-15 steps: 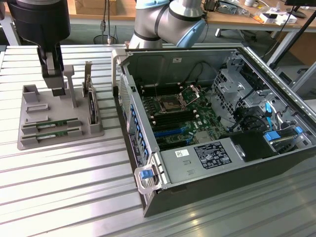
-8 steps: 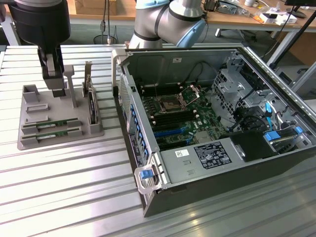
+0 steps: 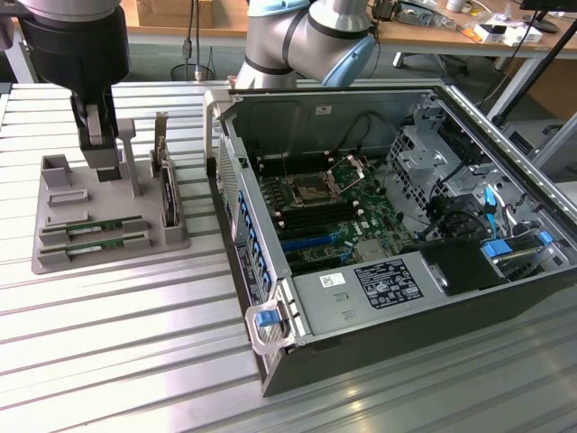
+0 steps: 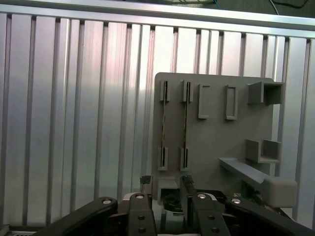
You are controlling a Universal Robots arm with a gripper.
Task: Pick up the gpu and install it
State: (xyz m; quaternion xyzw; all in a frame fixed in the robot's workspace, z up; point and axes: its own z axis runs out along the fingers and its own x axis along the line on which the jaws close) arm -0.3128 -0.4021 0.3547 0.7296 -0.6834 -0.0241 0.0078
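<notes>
Nearest me on the slatted worktop (image 3: pixel 117 361) stands the computer case (image 3: pixel 379 347), taking up the half toward the exterior view's right. Its side panel is off and the motherboard (image 3: pixel 315 216) faces up, I judge so that the slots can be reached from above.

Just beside it, toward the worktop's edge on the exterior view's left, sits the grey holder tray (image 3: pixel 54 262). A memory module (image 3: pixel 99 241) lies along the tray's near edge, a green stick set on its long edge in clips, with a second stick like it just behind. That leaves the top edges free for a pinch from overhead. A dark card (image 3: pixel 168 194) stands upright by the tray's case-side edge.

Farther back, the gripper (image 3: pixel 97 144) hangs over the tray's far end, fingers (image 4: pixel 142 196) apart, clamped on nothing I can make out.
</notes>
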